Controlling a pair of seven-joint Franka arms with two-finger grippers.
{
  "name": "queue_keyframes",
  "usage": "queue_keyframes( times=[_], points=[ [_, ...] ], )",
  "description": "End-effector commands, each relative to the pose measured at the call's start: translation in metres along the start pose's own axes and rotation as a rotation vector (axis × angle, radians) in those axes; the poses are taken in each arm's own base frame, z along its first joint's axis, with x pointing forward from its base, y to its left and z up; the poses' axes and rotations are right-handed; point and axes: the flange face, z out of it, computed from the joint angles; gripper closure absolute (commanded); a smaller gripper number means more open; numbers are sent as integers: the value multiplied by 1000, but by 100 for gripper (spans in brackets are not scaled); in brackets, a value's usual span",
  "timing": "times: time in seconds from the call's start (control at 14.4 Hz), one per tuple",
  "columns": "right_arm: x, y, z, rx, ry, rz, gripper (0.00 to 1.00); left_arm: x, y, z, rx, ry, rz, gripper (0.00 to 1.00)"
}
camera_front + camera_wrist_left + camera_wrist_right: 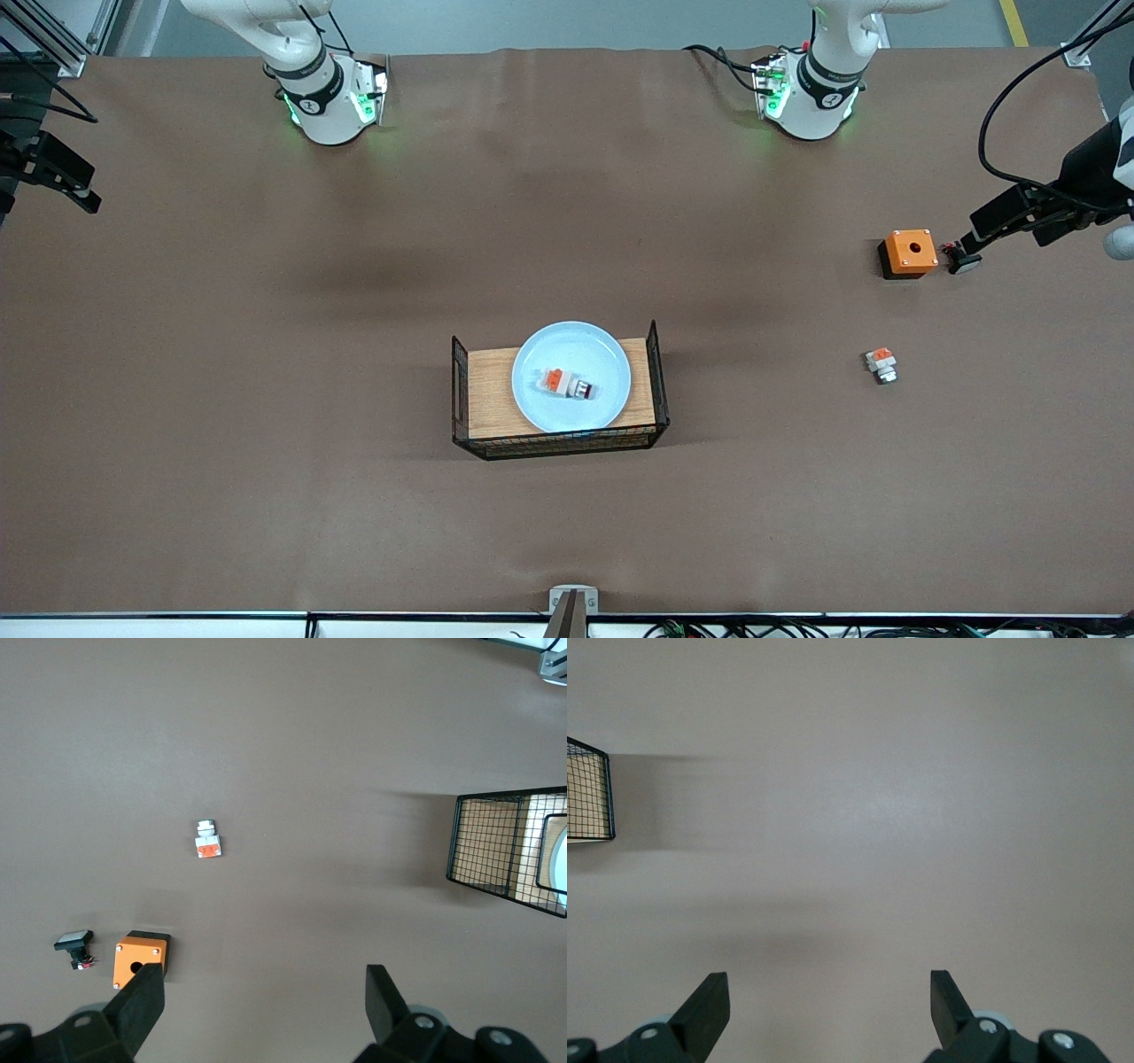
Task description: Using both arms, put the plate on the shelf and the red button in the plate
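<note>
A brown table (266, 399) has a wooden tray (490, 394) with black wire sides in the middle. An orange box (910, 252) with a round hole on top sits toward the left arm's end of the table. Just beside it, closer to that end, lies a small black part with a pale top (962, 260). A tiny white and orange part (881, 363) sits nearer to the front camera than the orange box, apart from it.

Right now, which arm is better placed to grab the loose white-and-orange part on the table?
Left. The left pincer, open, hangs over the end where the part lies, near the orange box. The right pincer, open, waits at its own end.
</note>
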Motion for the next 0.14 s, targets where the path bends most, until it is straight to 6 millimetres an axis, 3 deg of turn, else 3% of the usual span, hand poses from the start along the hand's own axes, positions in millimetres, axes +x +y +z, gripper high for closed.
queue_keyframes(
  times=[0.0, 0.07],
  points=[
    [2, -1, -6, -9, 16, 8, 0, 1, 0, -8, 33, 13, 26, 0],
    [2, -1, -6, -9, 16, 8, 0, 2, 0, -7, 33, 12, 24, 0]
  ],
)
